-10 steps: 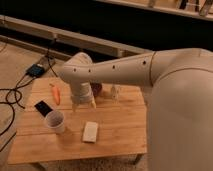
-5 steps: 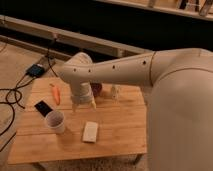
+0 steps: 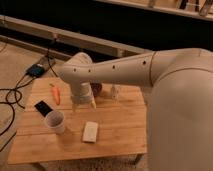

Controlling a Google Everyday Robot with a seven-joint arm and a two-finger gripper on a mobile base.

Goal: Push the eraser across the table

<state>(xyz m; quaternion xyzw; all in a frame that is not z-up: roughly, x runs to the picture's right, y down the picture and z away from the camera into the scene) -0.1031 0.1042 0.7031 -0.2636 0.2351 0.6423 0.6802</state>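
Step in hand: approach, with no contact made on the eraser (image 3: 44, 107). The gripper (image 3: 84, 105) hangs just above the table (image 3: 120, 125) near its middle; the jaws stand apart. The eraser lies flat, well to the left of the jaws in the camera view, near the table's left edge. A carrot (image 3: 55, 94) lies between the jaws and the eraser, slightly farther back, and a cup (image 3: 55, 121) stands to the left of the jaws and nearer the camera. A whitish block (image 3: 90, 132) lies just in front of the jaws. In my judgement the next move requires shifting left past the carrot and cup, lowering beside the eraser, then pushing. Against the earlier frames, no change in arm or objects is observed.
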